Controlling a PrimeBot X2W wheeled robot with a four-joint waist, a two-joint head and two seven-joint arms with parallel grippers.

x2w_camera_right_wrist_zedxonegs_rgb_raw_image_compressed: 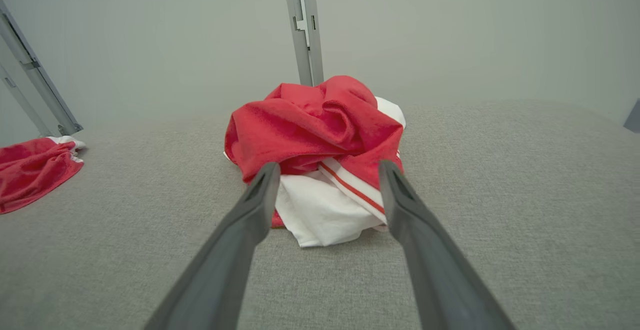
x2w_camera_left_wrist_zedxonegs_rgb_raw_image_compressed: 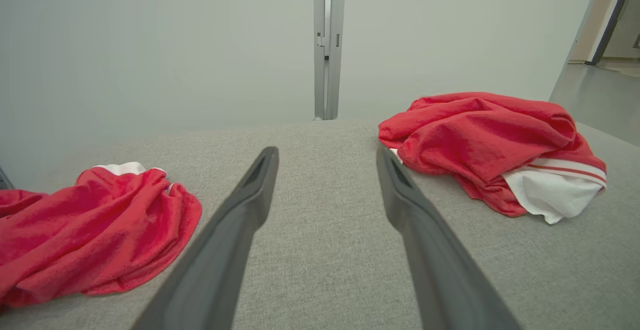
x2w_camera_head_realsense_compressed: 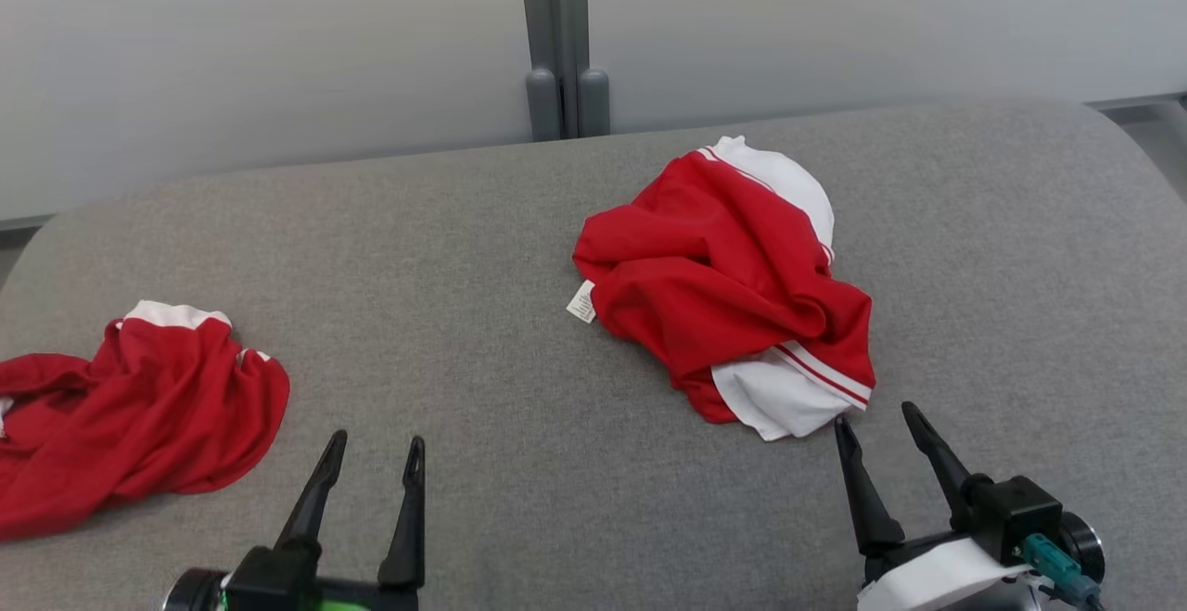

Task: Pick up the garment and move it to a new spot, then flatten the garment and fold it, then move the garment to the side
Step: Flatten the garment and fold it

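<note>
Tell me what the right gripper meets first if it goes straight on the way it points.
Probably the white hem of the crumpled red-and-white garment, just ahead of the open right gripper; depth is unclear.

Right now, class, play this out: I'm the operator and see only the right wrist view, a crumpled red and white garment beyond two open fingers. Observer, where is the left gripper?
Observer: The left gripper stands open and empty over bare grey cushion, right of a second red garment.
Operator: Are my fingers around the garment yet?
Observer: No. From the head view the right gripper has its tips at the garment's near white hem; touching or not, I can't tell.
</note>
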